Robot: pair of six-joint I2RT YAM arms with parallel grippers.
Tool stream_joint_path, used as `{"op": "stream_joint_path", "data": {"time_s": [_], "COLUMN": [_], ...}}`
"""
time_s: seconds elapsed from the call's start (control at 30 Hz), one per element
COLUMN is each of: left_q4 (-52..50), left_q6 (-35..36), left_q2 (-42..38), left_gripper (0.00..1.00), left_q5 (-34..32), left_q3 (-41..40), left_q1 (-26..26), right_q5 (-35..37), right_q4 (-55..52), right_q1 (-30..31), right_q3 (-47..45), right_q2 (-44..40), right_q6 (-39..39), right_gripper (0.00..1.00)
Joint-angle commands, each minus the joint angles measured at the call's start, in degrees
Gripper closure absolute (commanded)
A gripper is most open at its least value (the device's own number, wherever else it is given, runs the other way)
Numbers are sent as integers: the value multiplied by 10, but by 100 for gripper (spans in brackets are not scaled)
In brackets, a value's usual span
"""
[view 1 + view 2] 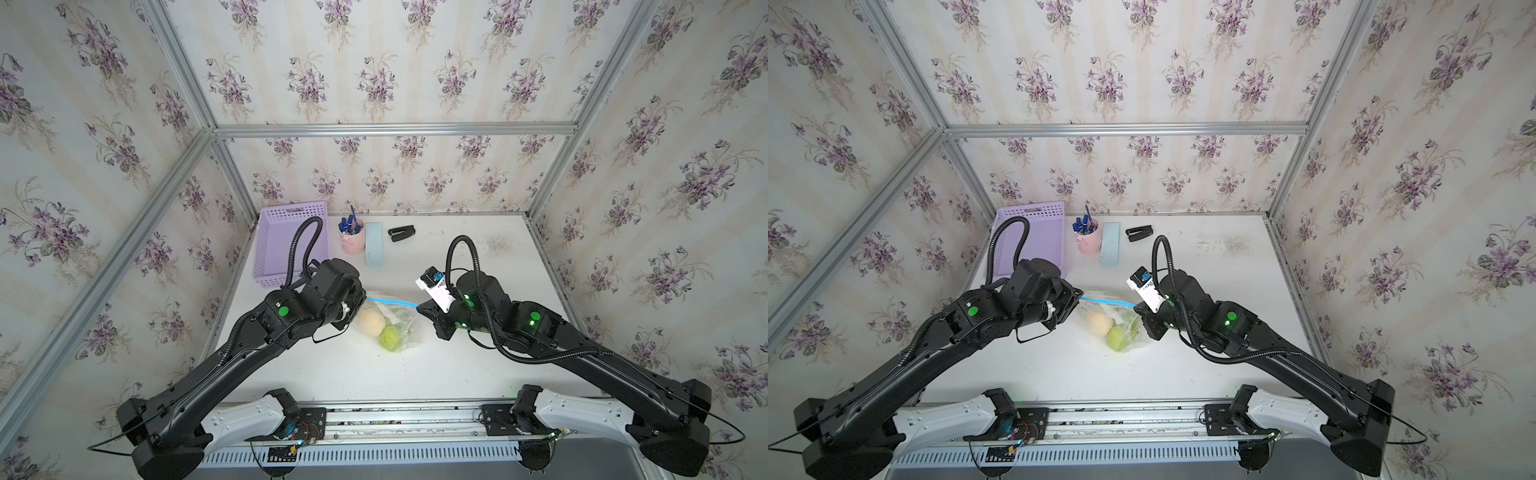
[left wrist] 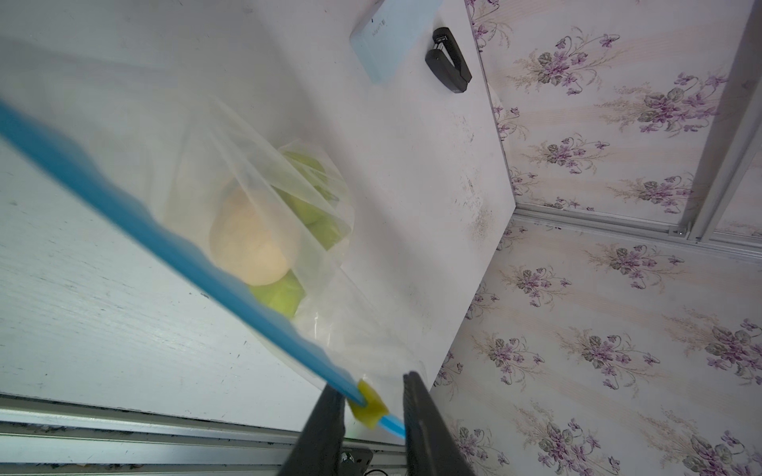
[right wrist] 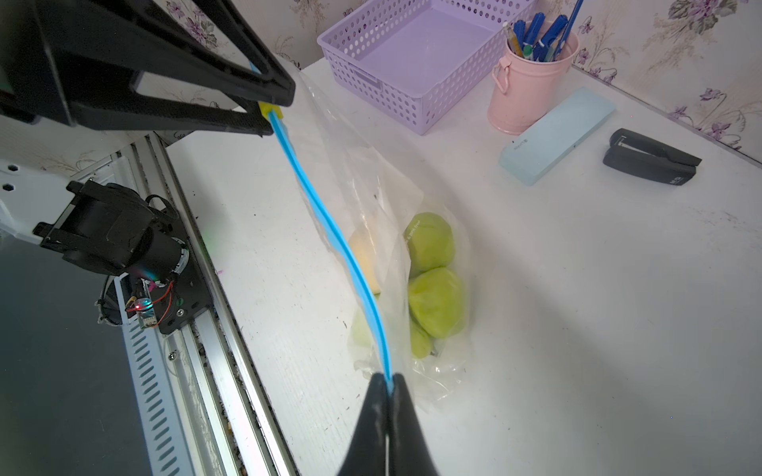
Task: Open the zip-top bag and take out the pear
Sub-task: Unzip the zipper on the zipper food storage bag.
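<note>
Slippage worries me: my left gripper (image 2: 373, 385) loosely straddles the yellow tab (image 2: 368, 406), jaws slightly parted, while my right gripper (image 3: 387, 377) clamps the zip-top bag (image 3: 363, 173) by its strip (image 3: 330, 230)

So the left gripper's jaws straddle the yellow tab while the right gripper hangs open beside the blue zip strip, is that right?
Not quite: the right gripper is shut on the blue zip strip, as the right wrist view shows. The left gripper does straddle the yellow tab.
</note>
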Motion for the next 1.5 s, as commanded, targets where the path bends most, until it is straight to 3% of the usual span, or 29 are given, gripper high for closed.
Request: {"op": "stream_joint_path", "data": {"time_s": [0.0, 0.27, 0.6, 0.87, 1.13, 1.47], "left_q4": [-2, -7, -26, -43, -70, -79], "left_q6": [4, 12, 18, 51, 112, 160], "left_q2": [-3, -6, -47, -78, -102, -91], "left_gripper": [80, 91, 92, 92, 90, 89], "left_q5": [-9, -17, -31, -8, 43, 67], "left_q3": [-2, -2, -28, -42, -39, -25], "left_q1": [1, 1, 18, 79, 184, 241], "right_q5": [-8, -3, 17, 29, 25, 15], "right_q4": [14, 9, -3, -11, -20, -33], "right_q1": [0, -1, 0, -8, -26, -38], "right_q3": [-5, -8, 4, 5, -1, -13], "right_q2": [-11, -15, -1, 6, -3, -15], "right_q6": [-5, -7, -10, -15, -20, -21], "right_gripper": [100, 100, 100, 100, 100, 100]}}
